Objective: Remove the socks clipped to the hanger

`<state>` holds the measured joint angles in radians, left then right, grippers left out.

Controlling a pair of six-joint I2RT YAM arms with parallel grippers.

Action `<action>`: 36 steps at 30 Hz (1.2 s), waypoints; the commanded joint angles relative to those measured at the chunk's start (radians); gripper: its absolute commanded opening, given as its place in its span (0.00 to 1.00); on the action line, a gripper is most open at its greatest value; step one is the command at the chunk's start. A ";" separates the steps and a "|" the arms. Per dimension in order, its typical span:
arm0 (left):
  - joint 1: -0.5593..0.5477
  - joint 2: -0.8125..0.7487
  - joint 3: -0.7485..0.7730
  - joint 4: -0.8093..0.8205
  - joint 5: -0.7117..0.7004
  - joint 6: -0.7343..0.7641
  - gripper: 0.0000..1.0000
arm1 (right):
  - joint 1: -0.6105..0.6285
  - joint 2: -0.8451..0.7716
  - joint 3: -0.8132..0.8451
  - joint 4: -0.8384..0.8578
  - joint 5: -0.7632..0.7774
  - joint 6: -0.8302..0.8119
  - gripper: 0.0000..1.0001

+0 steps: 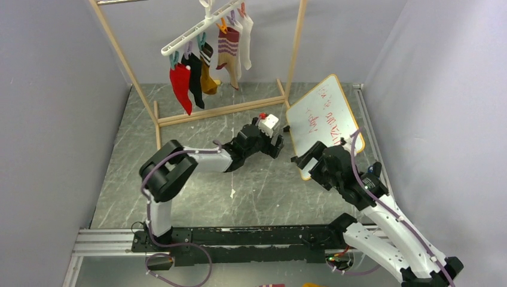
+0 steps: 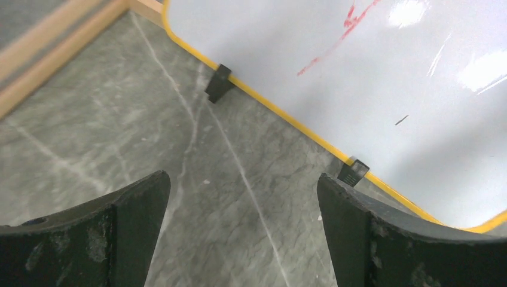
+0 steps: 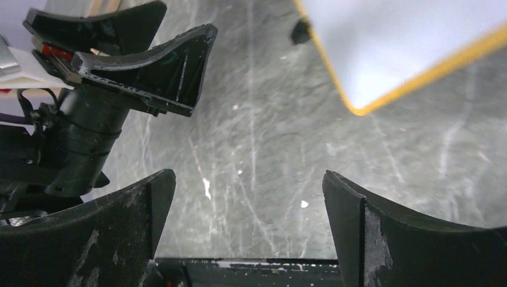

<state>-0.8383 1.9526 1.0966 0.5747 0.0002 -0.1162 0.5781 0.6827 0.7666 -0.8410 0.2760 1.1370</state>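
Note:
The white hanger (image 1: pixel 197 30) hangs tilted from the wooden rack at the back. Clipped along it from left to right are a red sock (image 1: pixel 180 86), a black sock (image 1: pixel 195 84), a mustard sock (image 1: pixel 208 76), a maroon-and-cream striped sock (image 1: pixel 228 51) and white socks (image 1: pixel 246 39). My left gripper (image 1: pixel 282 139) (image 2: pixel 242 197) is open and empty, low over the table next to the whiteboard. My right gripper (image 1: pixel 304 164) (image 3: pixel 248 197) is open and empty, just right of the left one. Both are well in front of the socks.
A yellow-edged whiteboard (image 1: pixel 320 122) with red writing leans on small black feet (image 2: pixel 218 82) at the right. The wooden rack's base rail (image 1: pixel 227 109) crosses the table behind the grippers. The left gripper's fingers (image 3: pixel 137 54) show in the right wrist view. Grey walls close both sides.

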 commanded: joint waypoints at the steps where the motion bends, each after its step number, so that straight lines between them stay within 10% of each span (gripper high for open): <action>1: 0.028 -0.173 -0.069 -0.025 -0.077 0.021 0.98 | 0.009 0.045 0.043 0.275 -0.182 -0.241 1.00; 19: 0.187 -0.887 -0.351 -0.231 -0.450 0.058 0.98 | 0.209 0.537 0.347 1.007 -0.024 -0.932 1.00; 25: 0.195 -0.931 -0.449 -0.193 -0.611 0.102 0.98 | 0.156 0.585 0.327 1.136 -0.046 -0.935 1.00; 36: 0.526 -0.879 -0.493 -0.114 -0.324 -0.015 0.98 | 0.094 0.754 0.441 1.174 -0.249 -0.960 1.00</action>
<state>-0.3779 1.0611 0.5835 0.3805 -0.4427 -0.0856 0.6979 1.4212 1.1656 0.2474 0.1249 0.1886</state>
